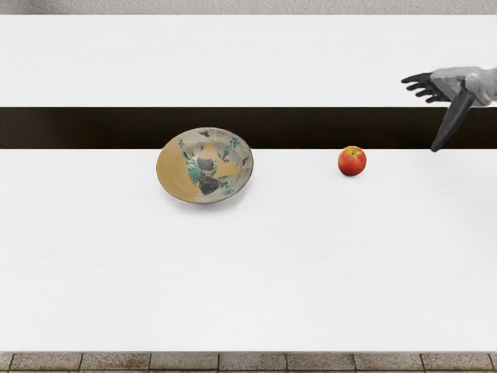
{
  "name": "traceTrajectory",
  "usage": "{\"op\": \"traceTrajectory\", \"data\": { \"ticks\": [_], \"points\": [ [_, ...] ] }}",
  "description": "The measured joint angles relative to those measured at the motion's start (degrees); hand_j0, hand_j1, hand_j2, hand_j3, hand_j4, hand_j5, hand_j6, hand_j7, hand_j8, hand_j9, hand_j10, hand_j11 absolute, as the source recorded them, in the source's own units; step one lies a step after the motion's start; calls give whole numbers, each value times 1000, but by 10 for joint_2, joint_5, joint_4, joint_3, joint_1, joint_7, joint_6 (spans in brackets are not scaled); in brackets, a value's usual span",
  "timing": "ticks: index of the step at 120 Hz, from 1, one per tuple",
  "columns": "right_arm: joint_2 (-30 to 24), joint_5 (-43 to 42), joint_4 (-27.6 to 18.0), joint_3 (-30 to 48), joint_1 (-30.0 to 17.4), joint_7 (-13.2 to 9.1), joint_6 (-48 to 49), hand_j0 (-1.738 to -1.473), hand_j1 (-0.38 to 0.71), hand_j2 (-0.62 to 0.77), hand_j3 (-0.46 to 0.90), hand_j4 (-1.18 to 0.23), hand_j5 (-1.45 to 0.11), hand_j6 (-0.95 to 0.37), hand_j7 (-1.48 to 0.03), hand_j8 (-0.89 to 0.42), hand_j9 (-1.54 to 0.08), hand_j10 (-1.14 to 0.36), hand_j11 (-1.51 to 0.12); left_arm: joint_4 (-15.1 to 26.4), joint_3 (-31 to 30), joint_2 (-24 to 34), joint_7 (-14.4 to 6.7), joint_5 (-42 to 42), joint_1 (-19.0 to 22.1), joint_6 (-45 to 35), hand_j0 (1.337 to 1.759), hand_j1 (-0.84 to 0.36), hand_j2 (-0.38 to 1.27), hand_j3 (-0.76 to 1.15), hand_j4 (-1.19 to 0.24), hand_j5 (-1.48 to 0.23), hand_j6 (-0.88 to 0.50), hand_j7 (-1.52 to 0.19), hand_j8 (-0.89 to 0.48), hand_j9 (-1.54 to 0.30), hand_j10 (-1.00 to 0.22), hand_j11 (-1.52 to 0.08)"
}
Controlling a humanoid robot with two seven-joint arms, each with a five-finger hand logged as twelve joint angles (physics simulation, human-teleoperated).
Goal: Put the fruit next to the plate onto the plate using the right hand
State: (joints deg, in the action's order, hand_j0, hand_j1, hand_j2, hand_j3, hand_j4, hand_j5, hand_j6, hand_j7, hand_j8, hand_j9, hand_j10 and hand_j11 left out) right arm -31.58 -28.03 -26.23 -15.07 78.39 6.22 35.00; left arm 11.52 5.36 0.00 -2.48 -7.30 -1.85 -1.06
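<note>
The fingers [419, 80] are spread and relaxed, reaching leftward with nothing between them, and what looks like the thumb [452, 120] hangs down and apart from them, so the right hand [454, 84] is open and empty. It hovers near the picture's right edge, above and to the right of the apple [352, 161], well apart from it. The apple sits on the white worktop [311, 264] just below the dark band [93, 127] that crosses the scene, out to the right of the plate [172, 169] with bare surface between the two. The plate lies flat and holds nothing. The step in hand looks like the reach, so the task is at its start. To do it well, I would bring the hand down and leftward until the palm is over the apple, keeping the fingers wide so none of them nudges it first; a round fruit will roll at a glancing touch, perhaps toward the dark band. Then settle thumb on one side and fingers on the other, close evenly around the widest part, lift clear of the worktop, and carry it left to the plate's middle. The left arm does not show.
</note>
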Motion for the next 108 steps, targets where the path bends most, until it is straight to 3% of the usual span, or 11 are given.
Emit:
{"op": "traceTrajectory", "data": {
  "ticks": [10, 31, 41, 52, 66, 72, 78, 90, 108],
  "points": [
    [3, -2, 0, -3, 1, -5, 0, -1658, -322, -4, 0, -27, -31, -28, -31, -27, -31, -25, -31, 0, 0, 0, 0, 0, 0, 0, 1658, 349, 0, 0, 0, 0, 0, 0, 0, 0, 0, 0],
    [14, -3, 1, 0, 37, -100, 0, -1658, -321, -4, 0, -27, -31, -28, -31, -26, -31, -25, -31, 0, 0, 0, 0, 0, 0, 0, 1658, 349, 0, 0, 0, 0, 0, 0, 0, 0, 0, 0],
    [21, -3, -10, 1, 52, -127, 0, -1658, -320, -4, 0, -28, -33, -28, -33, -28, -33, -27, -33, 0, 0, 0, 0, 0, 0, 0, 1658, 349, 0, 0, 0, 0, 0, 0, 0, 0, 0, 0],
    [1, -3, -97, 11, 64, -165, 0, -1658, -318, -5, 0, -29, -35, -30, -34, -29, -34, -28, -34, 0, 0, 0, 0, 0, 0, 0, 1658, 349, 0, 0, 0, 0, 0, 0, 0, 0, 0, 0],
    [-68, -6, -277, 71, 69, -282, 0, -1658, -317, -5, 0, -29, -35, -30, -35, -29, -35, -29, -35, 0, 0, 0, 0, 0, 0, 0, 1658, 349, 0, 0, 0, 0, 0, 0, 0, 0, 0, 0],
    [-69, -17, -325, 85, 71, -328, -17, -1658, -317, -5, 0, -30, -35, -31, -35, -30, -35, -29, -35, 0, 0, 0, 0, 0, 0, 0, 1658, 349, 0, 0, 0, 0, 0, 0, 0, 0, 0, 0],
    [-62, -33, -358, 96, 73, -360, -49, -1658, -317, -5, 0, -30, -35, -31, -35, -30, -35, -29, -35, 0, 0, 0, 0, 0, 0, 0, 1658, 349, 0, 0, 0, 0, 0, 0, 0, 0, 0, 0],
    [-60, -52, -390, 128, 80, -392, -84, -1658, -319, -5, 0, -29, -34, -30, -34, -29, -34, -28, -34, 0, 0, 0, 0, 0, 0, 0, 1658, 349, 0, 0, 0, 0, 0, 0, 0, 0, 0, 0],
    [-29, -102, -406, 140, 76, -407, -150, -1658, -318, -5, 0, -29, -35, -30, -34, -29, -34, -28, -34, 0, 0, 0, 0, 0, 0, 0, 1658, 349, 0, 0, 0, 0, 0, 0, 0, 0, 0, 0]
  ]
}}
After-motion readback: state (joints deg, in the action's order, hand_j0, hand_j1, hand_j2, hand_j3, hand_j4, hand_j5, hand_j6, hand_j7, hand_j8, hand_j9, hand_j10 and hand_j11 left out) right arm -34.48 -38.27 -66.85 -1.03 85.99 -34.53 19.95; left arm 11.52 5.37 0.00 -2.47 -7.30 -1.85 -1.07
